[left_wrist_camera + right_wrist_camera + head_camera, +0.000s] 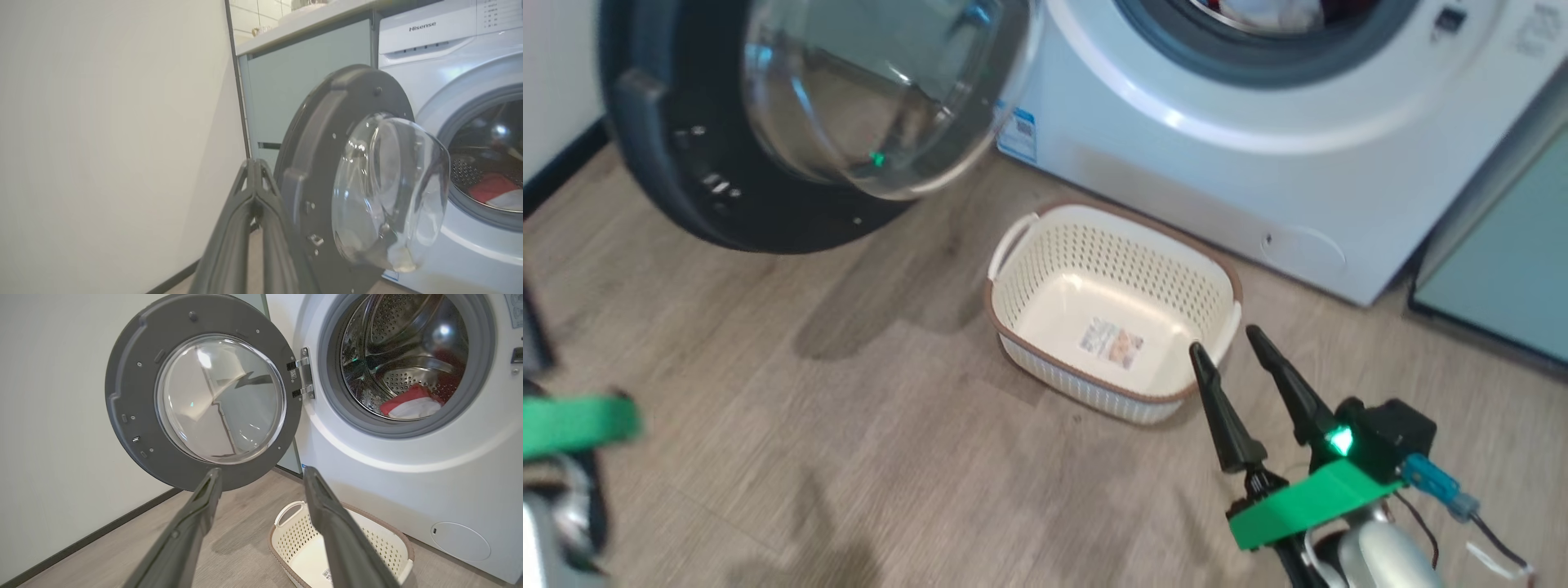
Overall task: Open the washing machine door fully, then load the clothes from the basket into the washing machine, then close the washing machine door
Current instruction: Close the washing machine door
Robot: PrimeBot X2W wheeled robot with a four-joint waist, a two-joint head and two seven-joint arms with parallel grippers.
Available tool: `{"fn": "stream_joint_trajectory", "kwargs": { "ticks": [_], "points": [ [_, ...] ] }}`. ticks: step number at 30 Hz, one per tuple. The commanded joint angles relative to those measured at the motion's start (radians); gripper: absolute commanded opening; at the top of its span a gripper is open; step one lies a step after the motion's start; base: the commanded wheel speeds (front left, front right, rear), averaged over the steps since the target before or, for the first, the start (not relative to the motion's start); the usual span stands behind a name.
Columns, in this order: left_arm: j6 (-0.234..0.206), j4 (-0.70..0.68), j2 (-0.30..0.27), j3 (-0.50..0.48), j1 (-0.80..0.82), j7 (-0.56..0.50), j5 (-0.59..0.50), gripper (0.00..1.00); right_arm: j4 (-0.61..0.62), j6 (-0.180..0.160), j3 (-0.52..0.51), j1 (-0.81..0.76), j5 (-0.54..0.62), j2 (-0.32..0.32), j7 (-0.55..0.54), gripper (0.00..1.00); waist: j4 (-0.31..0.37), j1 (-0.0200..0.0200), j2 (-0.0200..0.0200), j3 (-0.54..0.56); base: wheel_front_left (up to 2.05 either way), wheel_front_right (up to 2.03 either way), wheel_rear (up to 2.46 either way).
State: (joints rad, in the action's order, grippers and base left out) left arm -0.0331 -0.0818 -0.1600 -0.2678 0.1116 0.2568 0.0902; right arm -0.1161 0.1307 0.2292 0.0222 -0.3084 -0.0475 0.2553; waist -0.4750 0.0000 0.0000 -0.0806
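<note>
The washing machine [1258, 155] stands with its door [670, 188] swung wide to the left, the clear bowl window [220, 400] facing me. Red and white clothes [408, 406] lie inside the steel drum, also seen as clothes [494, 190]. On the floor before the washer sits the basket [1127, 261], holding nothing but its label sticker. My right gripper [1225, 340] is open, hovering above the basket's near right rim with nothing between its fingers. My left gripper [254, 163] is shut on nothing, its tips beside the door's outer edge [310, 134].
A pale teal cabinet [1503, 269] stands right of the washer, another teal cabinet [302, 81] behind the door. A white wall [102, 143] with dark baseboard runs along the left. The small round flap [1303, 249] is low on the washer's front. My left arm's green part [572, 425] shows blurred.
</note>
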Motion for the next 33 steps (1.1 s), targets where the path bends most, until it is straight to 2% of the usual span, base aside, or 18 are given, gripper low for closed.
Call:
{"fn": "stream_joint_trajectory", "kwargs": {
  "ticks": [1,4,6,9,16,26,29,33],
  "points": [
    [0.006,-0.029,-0.05,-0.059,0.08,0.005,0.008,0.0,0.036,0.0,0.022,0.06,0.016,-0.003,0.006,1.0,0.043,0.0,0.0,-0.05,0.0,0.0,0.0],
    [0.011,0.004,-0.091,-0.107,0.143,0.005,0.024,0.0,0.035,0.0,0.023,0.075,0.031,-0.003,0.006,1.0,0.064,0.0,0.0,-0.079,0.0,0.0,0.0],
    [0.022,0.067,-0.151,-0.16,0.219,0.005,0.038,0.0,0.034,0.0,0.027,0.088,0.041,-0.009,0.006,1.0,0.086,0.0,0.0,-0.107,0.0,0.0,0.0],
    [0.037,0.16,-0.268,-0.184,0.316,0.005,-0.019,0.0,0.035,0.0,0.03,0.109,0.048,-0.022,0.006,1.0,0.119,0.0,0.0,-0.15,0.0,0.0,0.0],
    [0.031,0.475,-0.409,-0.247,0.532,0.005,-0.013,0.0,0.035,0.0,0.039,0.145,0.047,-0.042,0.006,1.0,0.182,0.0,0.0,-0.214,0.0,0.0,0.0],
    [-0.01,1.018,-0.459,-0.472,0.81,0.002,0.234,0.0,0.025,0.0,0.053,0.168,0.036,-0.04,0.006,1.0,0.236,0.0,0.0,-0.213,0.0,0.0,0.0],
    [0.01,1.116,-0.459,-0.535,0.861,-0.027,0.317,0.0,0.024,0.0,0.053,0.169,0.036,-0.037,0.006,1.0,0.242,0.0,0.0,-0.207,0.0,0.0,0.0],
    [0.043,1.226,-0.455,-0.594,0.913,-0.116,0.407,0.0,0.022,0.0,0.053,0.171,0.035,-0.035,0.006,1.0,0.25,0.0,0.0,-0.2,0.0,0.0,0.0]
  ]
}}
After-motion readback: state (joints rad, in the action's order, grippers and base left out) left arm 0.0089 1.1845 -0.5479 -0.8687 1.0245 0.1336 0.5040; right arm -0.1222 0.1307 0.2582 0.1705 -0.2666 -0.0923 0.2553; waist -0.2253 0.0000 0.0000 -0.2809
